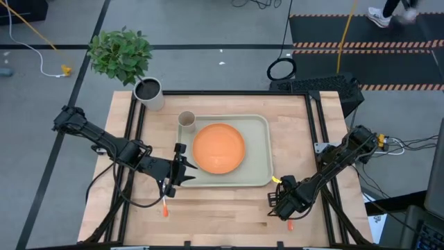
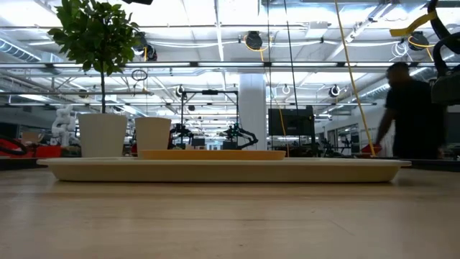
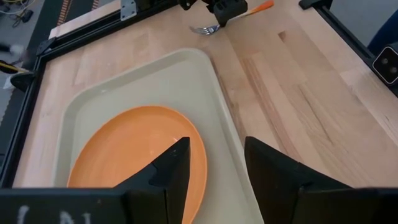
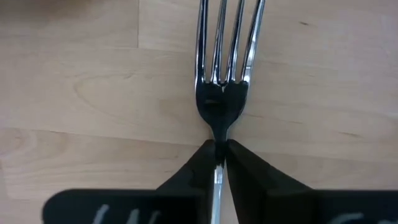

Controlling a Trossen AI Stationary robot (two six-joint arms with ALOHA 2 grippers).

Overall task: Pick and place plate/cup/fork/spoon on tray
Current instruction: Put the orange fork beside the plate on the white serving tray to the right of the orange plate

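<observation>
The orange plate lies in the middle of the pale green-grey tray, and the beige cup stands in the tray's far left corner. My left gripper is open and empty over the tray's near left rim, beside the plate. My right gripper is shut on the fork, off the tray's near right corner. The fork's orange-red handle sticks out behind the gripper. An orange-red handle, which I take for the spoon's, lies on the table under my left arm, and its other end is hidden. My right gripper pinches the fork's metal neck, just behind the tines, between its two fingertips. The fingers lie along the fork, and the tines point away from the gripper over the wood. Whether the fork is lifted clear of the table, I cannot tell.
A grey-white pot with dark soil and a leafy plant stand at the table's far left corner. Bare wood lies between the tray and the near edge. Black rails run along the table's sides. A person stands in the room beyond.
</observation>
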